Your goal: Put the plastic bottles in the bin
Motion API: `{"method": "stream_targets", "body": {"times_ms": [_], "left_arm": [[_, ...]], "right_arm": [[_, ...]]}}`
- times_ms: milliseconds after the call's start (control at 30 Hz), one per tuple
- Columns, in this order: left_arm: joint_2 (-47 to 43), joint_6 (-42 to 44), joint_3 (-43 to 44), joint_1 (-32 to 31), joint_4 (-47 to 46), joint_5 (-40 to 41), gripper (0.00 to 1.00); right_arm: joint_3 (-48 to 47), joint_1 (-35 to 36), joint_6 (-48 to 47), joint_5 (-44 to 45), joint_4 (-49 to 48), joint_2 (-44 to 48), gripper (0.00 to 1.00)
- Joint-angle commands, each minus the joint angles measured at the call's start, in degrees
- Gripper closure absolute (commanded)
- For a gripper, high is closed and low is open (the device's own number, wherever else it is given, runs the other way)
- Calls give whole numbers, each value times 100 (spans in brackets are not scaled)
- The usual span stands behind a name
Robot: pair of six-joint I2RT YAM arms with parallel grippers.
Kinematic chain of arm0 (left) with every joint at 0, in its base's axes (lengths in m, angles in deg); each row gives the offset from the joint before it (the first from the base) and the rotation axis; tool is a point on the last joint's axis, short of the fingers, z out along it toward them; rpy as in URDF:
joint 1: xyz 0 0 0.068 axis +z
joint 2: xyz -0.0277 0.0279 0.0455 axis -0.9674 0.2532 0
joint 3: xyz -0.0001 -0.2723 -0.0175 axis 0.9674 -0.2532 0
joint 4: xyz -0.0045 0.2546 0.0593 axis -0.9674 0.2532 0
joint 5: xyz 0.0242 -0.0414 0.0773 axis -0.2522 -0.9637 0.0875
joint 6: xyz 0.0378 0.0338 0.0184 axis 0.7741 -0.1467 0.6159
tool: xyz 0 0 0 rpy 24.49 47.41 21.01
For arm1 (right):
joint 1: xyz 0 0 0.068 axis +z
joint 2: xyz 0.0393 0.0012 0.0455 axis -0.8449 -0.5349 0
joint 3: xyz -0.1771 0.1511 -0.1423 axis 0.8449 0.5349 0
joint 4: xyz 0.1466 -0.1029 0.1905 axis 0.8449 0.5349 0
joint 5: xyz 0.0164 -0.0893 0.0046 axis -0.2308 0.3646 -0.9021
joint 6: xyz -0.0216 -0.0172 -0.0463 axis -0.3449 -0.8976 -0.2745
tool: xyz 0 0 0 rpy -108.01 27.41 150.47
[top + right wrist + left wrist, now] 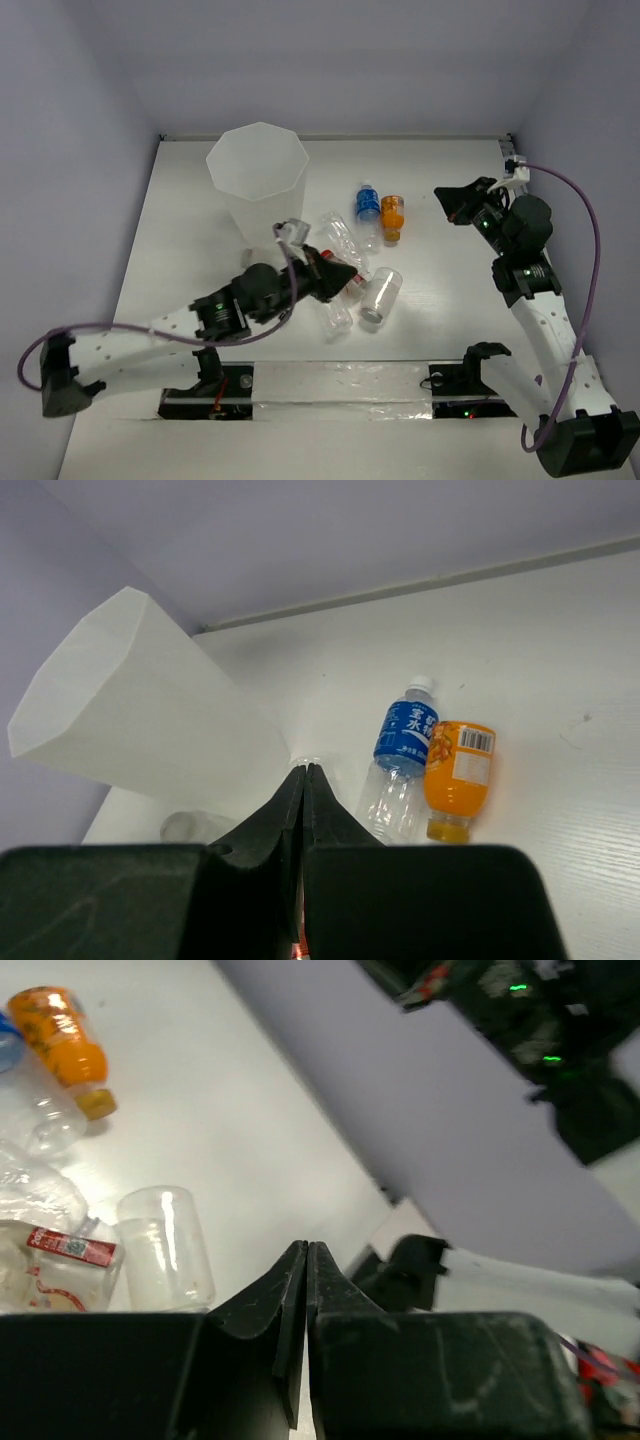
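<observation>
— Looking from the bottom of the overhead frame upward, where does the left gripper (338, 277) sit?
— Centre of the frame, low over the heap of clear bottles (340, 235). Its fingers (262, 1305) are pressed together, and the wrist view shows nothing between them, so I judge it empty.
— What lies closest to it?
— A red-labelled bottle (352, 290) at the tips and a wide clear bottle (381, 296) just beside it on the right, both lying on the table (180, 260).
— Further up?
— A blue-labelled bottle (367, 203) and an orange bottle (391, 216) side by side. Right of them the right gripper (452, 203) hangs with its fingers together too, holding nothing.
— And the bin (250, 215)?
— Upper left of centre, upright, beyond the heap; no bottle shows inside.
— Which step, then?
— A pick from the heap, I think. The left fingers need to part, straddle one bottle's body and close on it before any carry toward the rim.
</observation>
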Motion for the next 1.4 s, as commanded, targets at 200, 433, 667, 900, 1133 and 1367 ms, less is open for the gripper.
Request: {"method": "stream_targets", "body": {"times_ms": [200, 433, 667, 900, 1133, 1367], "left_arm": [[2752, -220, 1771, -460, 1086, 3373, 77], [3730, -678, 1869, 630, 751, 2319, 42], [4766, -880, 2264, 1018, 954, 2231, 13], [5207, -854, 2475, 1229, 892, 2467, 13], [5602, -775, 2678, 1466, 840, 2661, 13], [5954, -599, 2845, 1624, 664, 2450, 11]], "right_arm": [[-241, 108, -418, 806, -32, -553, 100], [-302, 108, -559, 1009, -50, -992, 77], [-223, 108, -585, 701, -208, -1142, 43], [-311, 108, -577, 684, -208, -1589, 30], [-302, 108, -498, 499, -340, -1845, 18], [-460, 108, -506, 605, -305, -2371, 11]]}}
